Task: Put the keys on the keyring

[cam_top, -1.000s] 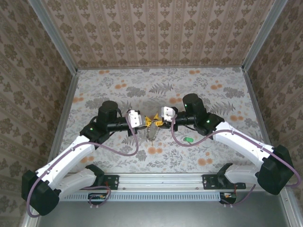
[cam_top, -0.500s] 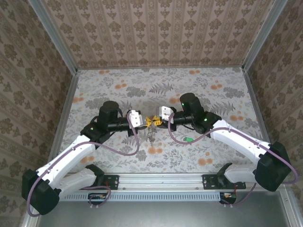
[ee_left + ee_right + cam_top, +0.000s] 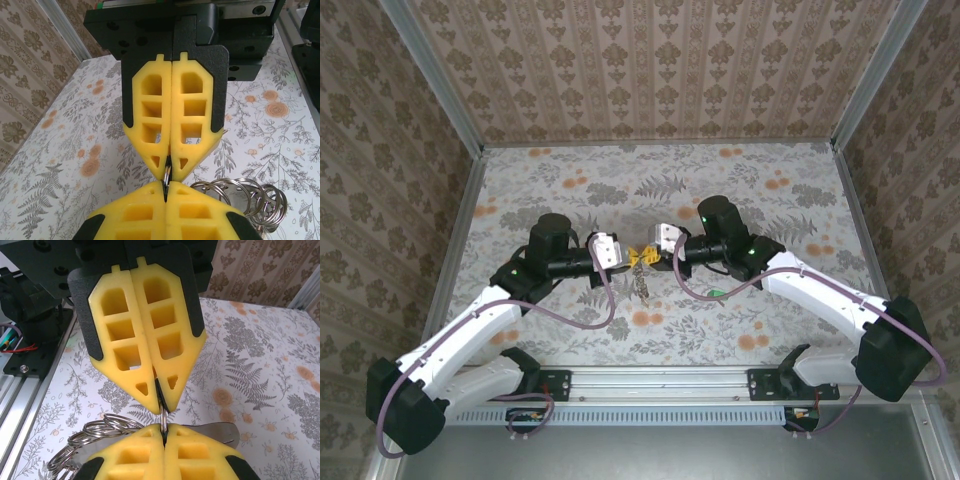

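Observation:
My left gripper [image 3: 633, 257] and right gripper [image 3: 651, 254] meet tip to tip over the middle of the table. Both are shut on the same thin metal ring of the keyring [image 3: 167, 175], which stands edge-on between the two pairs of yellow pads. In the left wrist view my left gripper [image 3: 166, 189] comes up from below, with the right one facing it from above. In the right wrist view my right gripper [image 3: 163, 430] pinches the keyring [image 3: 162, 412] the same way. Several linked rings [image 3: 95, 432] and a flat grey key blade [image 3: 222, 431] hang beside the grip. A green key [image 3: 717, 293] lies on the table under the right arm.
The hanging bunch [image 3: 642, 285] dangles well above the flowered tabletop [image 3: 650, 180]. Purple cables [image 3: 595, 320] loop low beside both arms. Papered walls with metal posts close in the back and sides, and a rail [image 3: 660, 380] runs along the near edge.
My right gripper has slid left to meet the left one and shut its pads on the ring. The left arm has stayed put.

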